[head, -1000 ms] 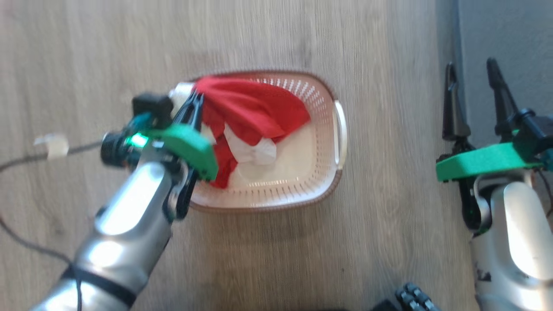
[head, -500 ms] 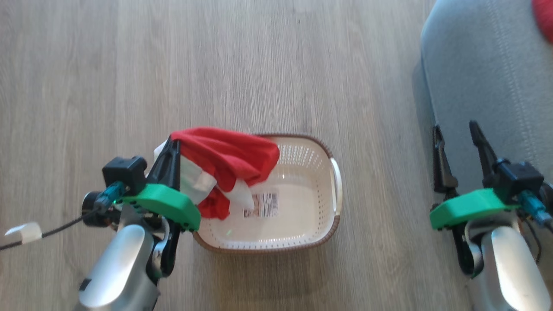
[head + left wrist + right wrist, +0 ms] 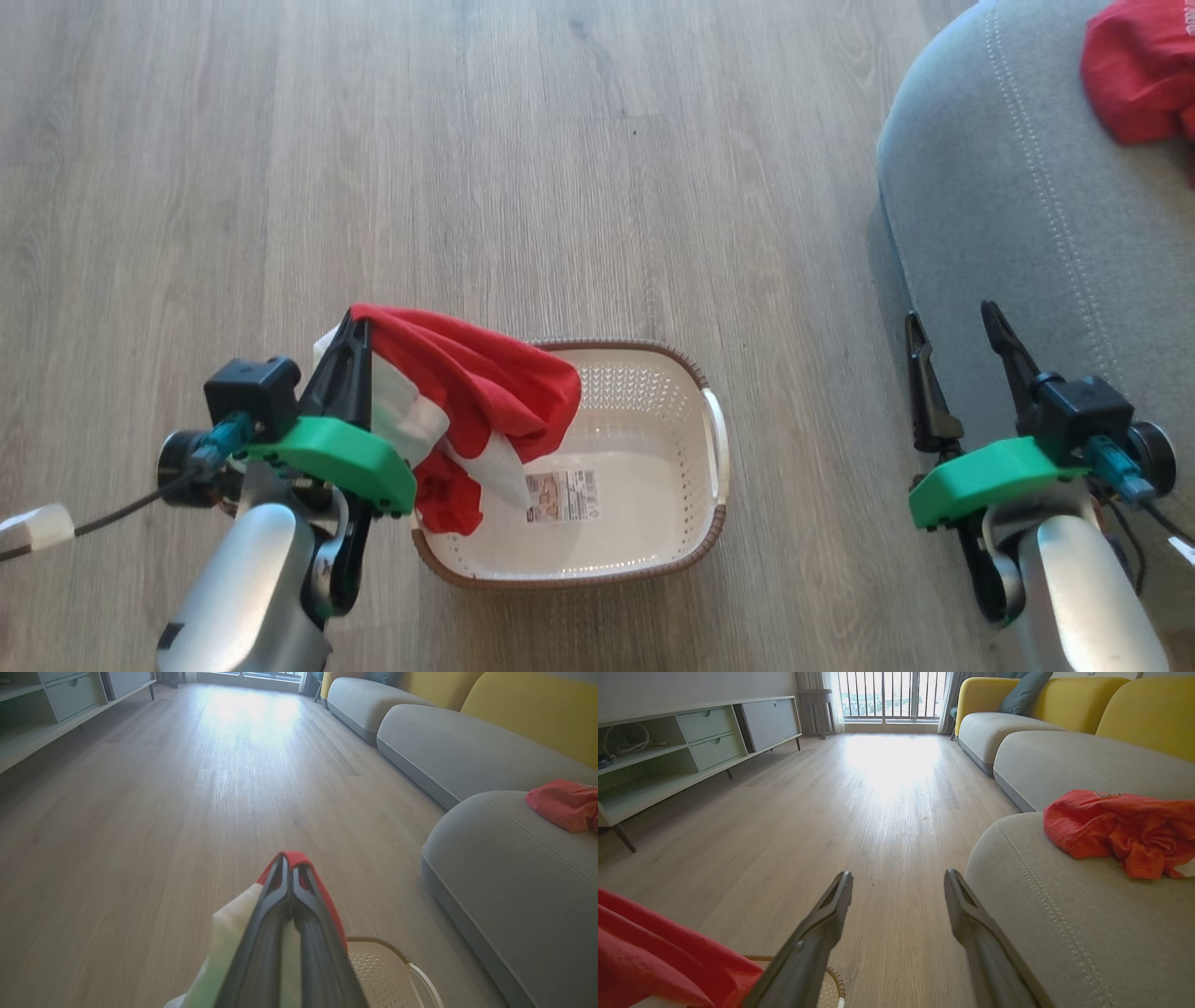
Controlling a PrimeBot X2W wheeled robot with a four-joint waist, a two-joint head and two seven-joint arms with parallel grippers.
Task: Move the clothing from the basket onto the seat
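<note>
Over wood floor, left gripper clamps clothing.

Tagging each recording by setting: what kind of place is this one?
Most likely a home living room: a long grey sofa with yellow backs, a low cabinet with drawers along the wall, a wood-look floor and a railed window.

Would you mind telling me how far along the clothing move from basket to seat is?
Done: one red garment lies on the seat. In hand: the left gripper is shut on a red-and-white garment hanging over the basket, whose visible floor holds no other clothing. Left: carry it to the seat and release. The right gripper is open and empty.
</note>
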